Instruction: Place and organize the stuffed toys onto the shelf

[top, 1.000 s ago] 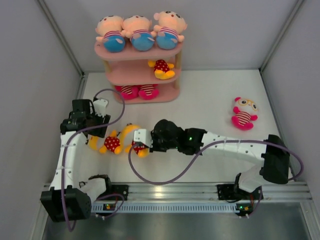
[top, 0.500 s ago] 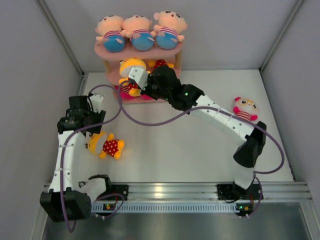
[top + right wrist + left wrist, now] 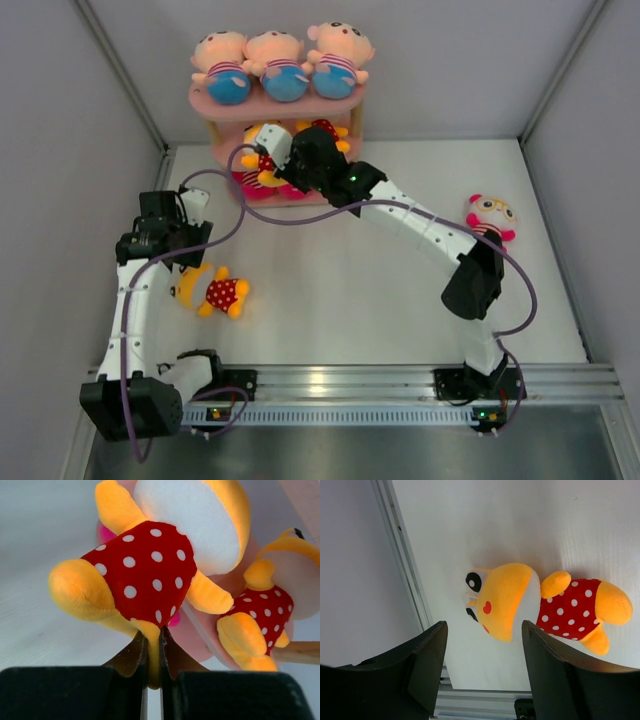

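Note:
The pink shelf (image 3: pixel 345 107) stands at the back, with three peach-headed toys (image 3: pixel 283 66) on its top board. My right gripper (image 3: pixel 270 152) is shut on the foot of a yellow polka-dot toy (image 3: pixel 150 565) and holds it at the middle board, left of another yellow toy (image 3: pixel 262 610) lying there. Pink-white striped toys (image 3: pixel 250 182) lie on the bottom board, partly hidden. A third yellow toy (image 3: pixel 212 291) lies on the table; my left gripper (image 3: pixel 482 680) is open just above it. One pink-white toy (image 3: pixel 488 226) lies at the right.
Grey walls (image 3: pixel 70 150) close in the table on the left, back and right. An aluminium rail (image 3: pixel 340 385) runs along the near edge. My right arm (image 3: pixel 420 225) stretches diagonally across the middle of the table.
My right gripper carried the yellow toy from the table up to the shelf's middle board. My left gripper lifted slightly off the other yellow toy and stayed open.

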`<control>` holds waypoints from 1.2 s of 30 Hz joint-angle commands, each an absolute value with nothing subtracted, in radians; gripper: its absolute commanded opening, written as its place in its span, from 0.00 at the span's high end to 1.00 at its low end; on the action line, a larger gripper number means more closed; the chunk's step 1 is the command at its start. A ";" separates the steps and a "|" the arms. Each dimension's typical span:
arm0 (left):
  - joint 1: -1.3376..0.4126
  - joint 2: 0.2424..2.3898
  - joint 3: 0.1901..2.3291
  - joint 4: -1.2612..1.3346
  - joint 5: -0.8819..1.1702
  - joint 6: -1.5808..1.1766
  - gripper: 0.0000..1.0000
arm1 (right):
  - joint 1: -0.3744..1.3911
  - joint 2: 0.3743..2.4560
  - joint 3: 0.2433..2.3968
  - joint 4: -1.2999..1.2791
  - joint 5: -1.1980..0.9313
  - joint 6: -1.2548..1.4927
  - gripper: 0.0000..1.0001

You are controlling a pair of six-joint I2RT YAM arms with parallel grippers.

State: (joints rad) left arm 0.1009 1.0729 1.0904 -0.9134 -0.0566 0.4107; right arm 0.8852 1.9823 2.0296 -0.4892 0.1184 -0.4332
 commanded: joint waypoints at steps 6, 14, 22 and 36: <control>0.094 1.065 1.108 -0.904 -0.040 0.408 0.34 | 0.850 2.092 2.112 -0.298 0.251 -0.446 1.00; 0.089 1.055 1.088 -0.905 -0.032 0.405 0.34 | 0.845 2.149 2.158 -0.195 0.347 -0.414 1.00; 0.086 1.054 1.089 -0.904 -0.028 0.403 0.34 | 0.795 2.167 2.183 -0.230 0.344 -0.286 1.00; 0.086 1.049 1.085 -0.907 -0.023 0.405 0.34 | 0.781 2.089 2.040 -0.172 0.417 -0.276 0.96</control>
